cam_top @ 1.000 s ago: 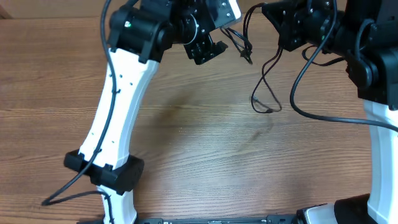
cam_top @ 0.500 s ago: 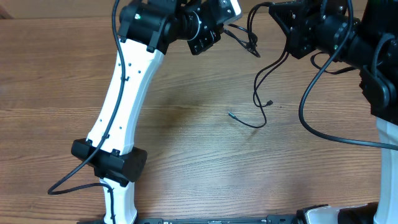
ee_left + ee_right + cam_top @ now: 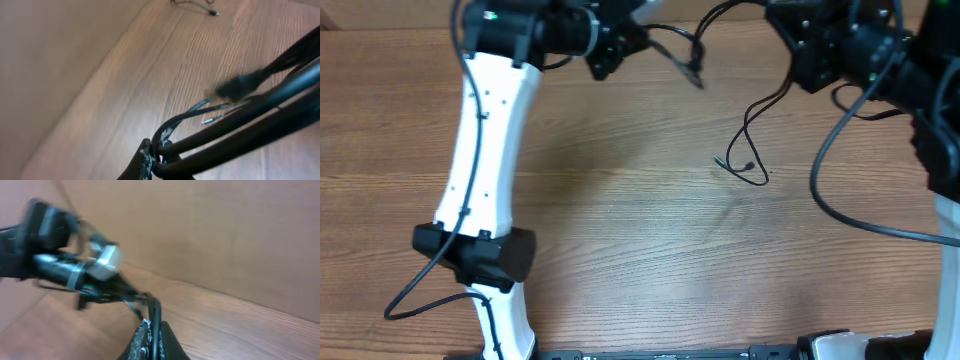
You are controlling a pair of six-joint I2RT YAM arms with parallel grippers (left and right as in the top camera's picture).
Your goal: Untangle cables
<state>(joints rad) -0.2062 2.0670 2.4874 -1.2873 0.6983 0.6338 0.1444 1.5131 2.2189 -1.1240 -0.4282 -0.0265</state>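
Several thin black cables are strung between my two grippers near the table's far edge. A loop of them hangs down, and its ends dangle above the wood. The left gripper is shut on a bunch of cables, with a small plug dangling just beyond its fingertips. At the top right, the right gripper is shut on several cable strands that lead toward the left gripper. Both pairs of jaws are pressed tight on the wires.
A thick black cord fixed to the right arm sweeps out over the right side of the wooden table. Another cord trails from the left arm's base at the lower left. A brown wall backs the table.
The left gripper has closed on the cables and swung left with them. The hanging loop and its loose ends have swung above the table. The right gripper has stayed shut.
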